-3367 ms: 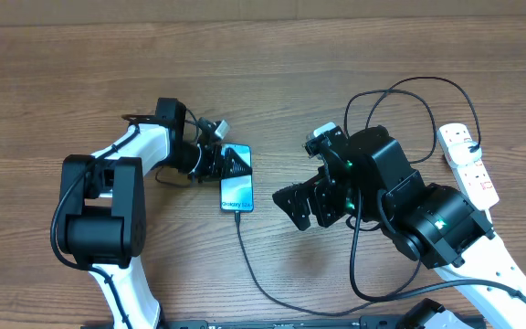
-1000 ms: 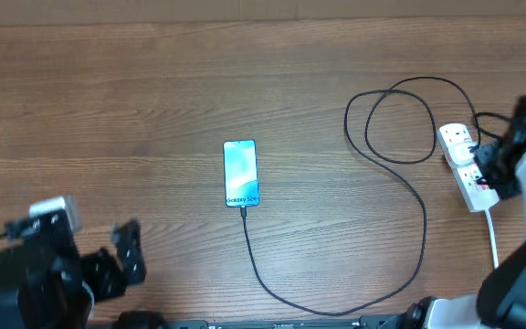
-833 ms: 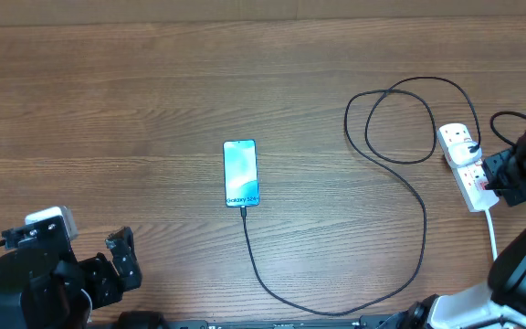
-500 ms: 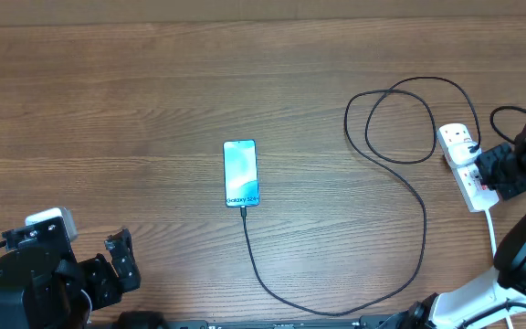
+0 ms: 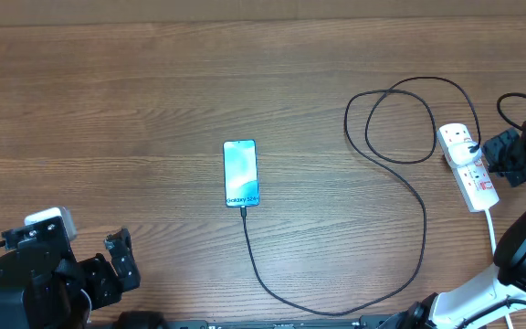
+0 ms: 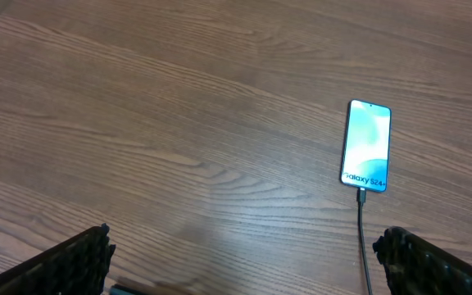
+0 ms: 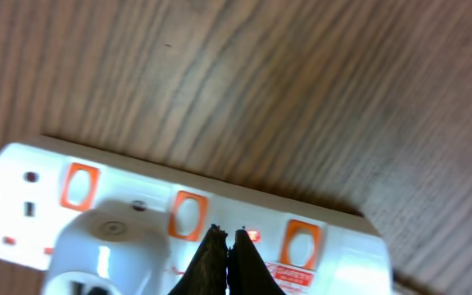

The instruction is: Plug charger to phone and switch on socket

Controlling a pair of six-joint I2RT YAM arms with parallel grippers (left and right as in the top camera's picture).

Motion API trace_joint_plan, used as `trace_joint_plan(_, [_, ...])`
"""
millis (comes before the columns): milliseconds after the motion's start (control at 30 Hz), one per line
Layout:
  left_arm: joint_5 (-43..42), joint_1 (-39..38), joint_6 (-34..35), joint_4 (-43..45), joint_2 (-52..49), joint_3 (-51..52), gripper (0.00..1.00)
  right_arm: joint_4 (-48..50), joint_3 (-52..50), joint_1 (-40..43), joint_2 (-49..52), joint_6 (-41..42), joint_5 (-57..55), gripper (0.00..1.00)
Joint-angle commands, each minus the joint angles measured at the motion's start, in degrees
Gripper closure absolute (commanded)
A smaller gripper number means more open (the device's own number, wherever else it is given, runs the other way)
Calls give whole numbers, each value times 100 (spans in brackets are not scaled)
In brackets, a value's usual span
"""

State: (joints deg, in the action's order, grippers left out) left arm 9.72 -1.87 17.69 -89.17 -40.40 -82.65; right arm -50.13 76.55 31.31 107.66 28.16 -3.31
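The phone lies face up mid-table with its screen lit, and it also shows in the left wrist view as the phone. The charger, a thin black cable, has its tip in the phone's bottom edge, then loops right to the socket. My right gripper is shut and empty, just right of the strip. In the right wrist view its tips hover over the socket beside a small red light. My left gripper is open and empty at the near-left edge.
Orange-red rocker switches line the strip, and a white adapter is plugged in at the middle socket. The strip's white cord runs toward the near edge. The cable's double loop lies left of the strip.
My right gripper has moved right and down to the power strip. My left arm rose toward the near-left corner, then held still. Phone and cable have not moved.
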Motion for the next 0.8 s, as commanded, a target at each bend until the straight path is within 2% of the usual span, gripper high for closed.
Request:
trace_joint_plan(0, [101, -42, 74, 33, -20, 42, 0, -31, 109, 26, -13, -101, -306, 96])
trace_joint_plan(133, [103, -42, 74, 33, -20, 42, 0, -96, 98, 26, -11, -101, -286, 96])
trace_joint_plan(300, [101, -42, 74, 33, -20, 42, 0, 79, 98, 15, 11, -262, 398, 96])
trace_joint_plan(767, [107, -42, 72, 48, -20, 42, 1, 293, 101, -136, 487, -321, 601, 96])
